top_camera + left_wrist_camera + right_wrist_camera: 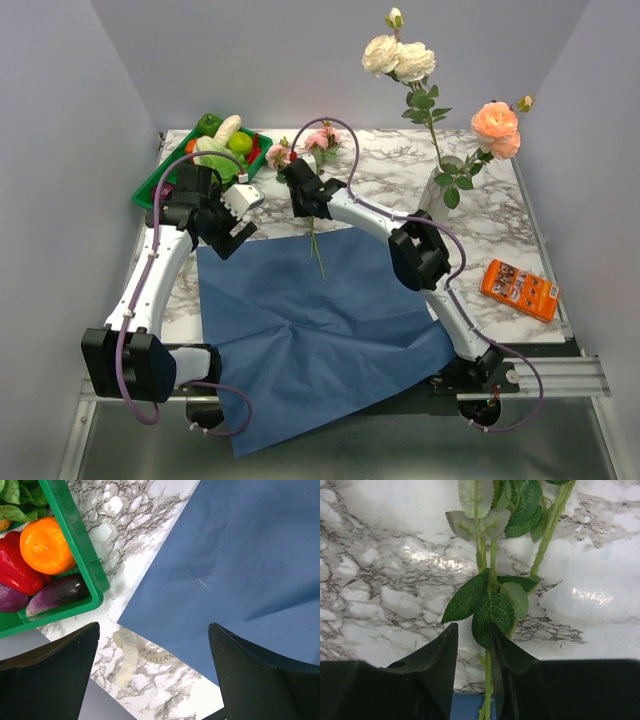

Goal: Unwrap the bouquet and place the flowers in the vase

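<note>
The left arm [150,272] runs forward from its base and bends inward at the elbow, the left gripper [154,627] hanging above the table with jaws spread wide. The right arm [425,255] stretches long and low toward the middle, wrist tipped down. The right gripper [473,627] points downward, its fingers only a narrow gap apart.

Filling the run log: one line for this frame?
stage: paper unwrapped, flat | vase: holds two rose stems | right gripper: straddles stem, unclamped | left gripper: open, empty
</note>
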`<act>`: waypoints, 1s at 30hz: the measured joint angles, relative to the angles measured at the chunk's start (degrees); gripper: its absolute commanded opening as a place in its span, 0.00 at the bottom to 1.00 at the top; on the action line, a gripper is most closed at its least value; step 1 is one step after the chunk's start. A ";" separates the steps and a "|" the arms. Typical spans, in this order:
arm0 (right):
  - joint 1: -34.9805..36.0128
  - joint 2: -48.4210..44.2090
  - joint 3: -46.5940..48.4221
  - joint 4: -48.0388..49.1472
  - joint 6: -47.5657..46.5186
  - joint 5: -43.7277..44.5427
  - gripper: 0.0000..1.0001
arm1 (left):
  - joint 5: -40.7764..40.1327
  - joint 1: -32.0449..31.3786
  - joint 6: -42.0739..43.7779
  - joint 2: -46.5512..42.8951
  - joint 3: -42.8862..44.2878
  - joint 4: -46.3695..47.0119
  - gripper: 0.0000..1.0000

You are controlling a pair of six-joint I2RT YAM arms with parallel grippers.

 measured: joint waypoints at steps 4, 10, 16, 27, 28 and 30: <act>-0.83 1.29 1.25 -1.75 0.17 -0.20 0.46 | -0.02 0.00 0.37 0.24 0.00 0.17 0.99; -1.53 1.33 1.25 -2.32 0.11 -0.20 0.43 | -0.02 0.02 0.76 0.90 -0.33 0.63 0.99; -1.44 1.68 1.49 -2.43 -0.46 -0.24 0.43 | -0.02 0.02 0.83 1.51 -0.87 1.03 0.99; -1.44 3.13 3.74 -2.69 -2.12 -1.31 0.18 | -0.04 0.13 1.25 1.53 -1.75 1.29 0.99; -1.42 3.52 4.42 -2.99 -2.14 -1.44 0.17 | -0.04 0.17 1.27 1.53 -1.75 1.29 0.99; -1.40 4.20 5.49 -3.65 -2.29 -1.57 0.10 | -0.04 0.17 1.29 1.53 -1.75 1.31 0.99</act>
